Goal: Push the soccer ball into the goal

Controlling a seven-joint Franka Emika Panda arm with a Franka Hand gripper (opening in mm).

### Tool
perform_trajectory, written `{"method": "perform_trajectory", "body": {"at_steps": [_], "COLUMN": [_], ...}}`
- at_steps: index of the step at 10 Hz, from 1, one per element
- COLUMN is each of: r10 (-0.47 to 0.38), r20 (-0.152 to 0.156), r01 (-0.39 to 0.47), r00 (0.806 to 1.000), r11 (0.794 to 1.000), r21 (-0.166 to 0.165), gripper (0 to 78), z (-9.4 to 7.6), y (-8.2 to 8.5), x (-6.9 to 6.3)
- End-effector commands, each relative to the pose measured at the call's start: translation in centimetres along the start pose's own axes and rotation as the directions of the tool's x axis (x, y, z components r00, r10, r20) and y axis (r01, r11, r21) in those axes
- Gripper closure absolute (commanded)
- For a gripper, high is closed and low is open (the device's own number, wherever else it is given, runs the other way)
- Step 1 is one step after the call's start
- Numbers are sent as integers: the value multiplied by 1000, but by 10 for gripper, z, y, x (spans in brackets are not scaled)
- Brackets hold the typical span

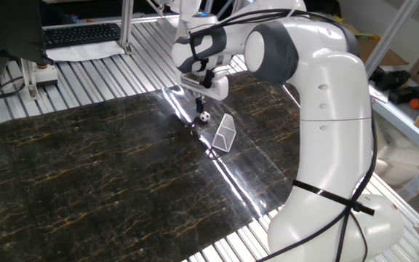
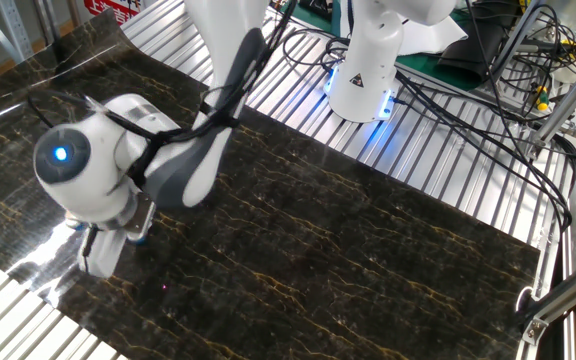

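The soccer ball (image 1: 204,116) is a tiny white ball with black patches on the dark marbled mat (image 1: 108,167). The goal (image 1: 225,133), a small white-framed wedge with mesh, stands just right of and in front of the ball, about one ball-width away. My gripper (image 1: 198,109) points straight down with its thin dark fingers together, tips near the mat, right beside the ball on its left. In the other fixed view my wrist (image 2: 108,180) hides the ball and the goal.
A keyboard (image 1: 82,33) and papers lie beyond the mat's far edge on the ribbed metal table. Another robot's base (image 2: 363,70) with blue lights and several cables stand at the far side. Bright glare streaks cross the mat by the goal.
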State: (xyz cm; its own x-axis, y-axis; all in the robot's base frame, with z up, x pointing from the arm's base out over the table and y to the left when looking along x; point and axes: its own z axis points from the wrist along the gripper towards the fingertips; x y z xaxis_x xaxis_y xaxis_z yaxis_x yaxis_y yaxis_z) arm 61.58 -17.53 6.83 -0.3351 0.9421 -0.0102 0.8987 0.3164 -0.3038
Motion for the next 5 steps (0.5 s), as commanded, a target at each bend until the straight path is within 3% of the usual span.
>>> {"method": "perform_trajectory", "body": {"at_steps": [1,2,3,4,5], "r10": [-112,-122,-111,-107,-90], "r20": [62,50,-2,-24,-59], "r01": [108,120,110,105,80], "r00": [992,991,994,994,994], "r11": [992,992,993,991,984], "r21": [72,47,-52,-81,-158], "gripper": [764,764,764,764,764], "z": [0,0,0,0,0], "y": [-1,0,0,0,0], "x": [4,4,4,4,4]}}
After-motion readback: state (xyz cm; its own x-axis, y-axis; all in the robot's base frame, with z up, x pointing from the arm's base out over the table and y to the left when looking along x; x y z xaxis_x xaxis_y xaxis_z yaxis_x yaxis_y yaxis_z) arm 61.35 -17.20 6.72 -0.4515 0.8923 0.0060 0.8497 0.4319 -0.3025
